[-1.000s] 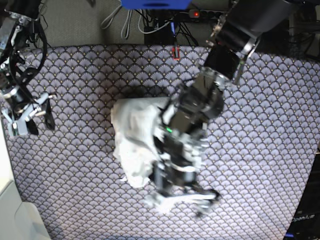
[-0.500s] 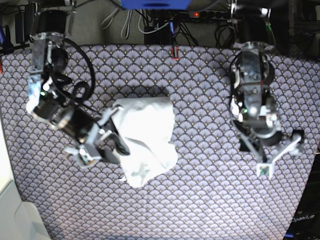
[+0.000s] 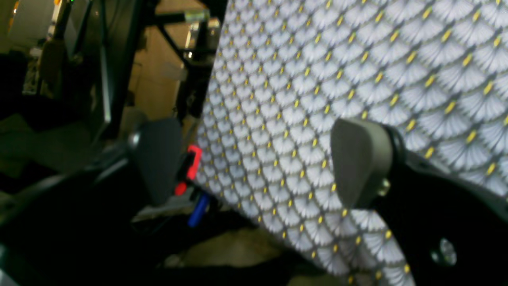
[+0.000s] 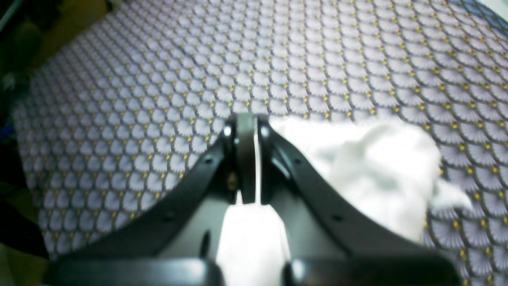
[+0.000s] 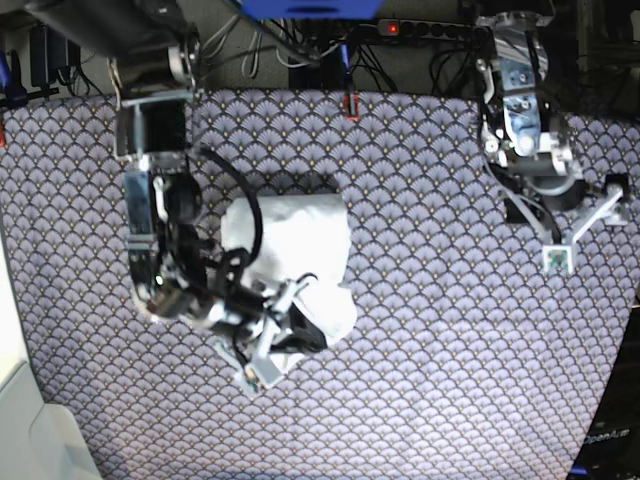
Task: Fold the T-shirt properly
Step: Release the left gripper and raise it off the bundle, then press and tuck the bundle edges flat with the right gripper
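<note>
Since your left gripper [image 3: 254, 167] hangs spread over bare cloth [image 3: 357, 59] near the table's edge, leave it out. Right wrist: right gripper [image 4: 246, 159] pressed together beside the shirt [image 4: 369, 174]; I can't tell if it's pinching fabric. Base: shirt mid-table, so drag the flap slowly.

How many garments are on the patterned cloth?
1: the white T-shirt, bunched left of centre, with the right tool at its near edge. More could hide beneath it.

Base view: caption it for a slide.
Right gripper shut on the bunched white T-shirt; left gripper open, apart over the patterned tablecloth.
</note>
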